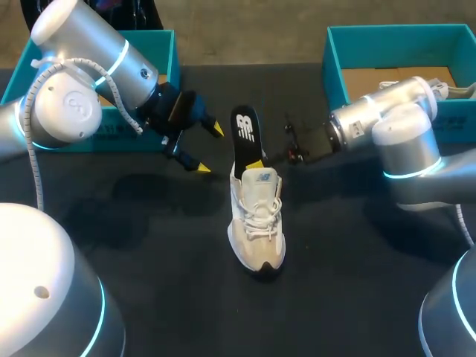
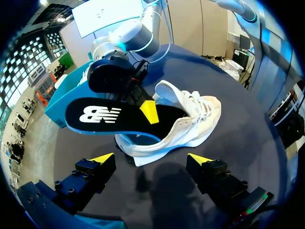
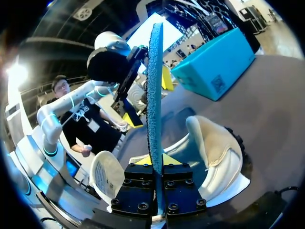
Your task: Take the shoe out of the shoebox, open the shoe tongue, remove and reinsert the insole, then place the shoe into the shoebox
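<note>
Sitting toe-first on the bench (image 1: 149, 245), the shoe (image 1: 256, 223) is upright so the opening faces up. Right fingers (image 1: 254, 165) are pinched tight on the insole (image 1: 244, 137), holding it on edge at the heel, I'd guess mid-swap. Left fingers (image 1: 202, 168) hang wide open with nothing in them, just beside it, probably ready to steady things. Teal shoeboxes (image 1: 336, 71) wait at the back.

The right gripper (image 2: 146, 109) pinches the insole (image 2: 102, 116) sticking from the shoe (image 2: 193, 119), ahead of the spread left gripper (image 2: 151, 160).
</note>
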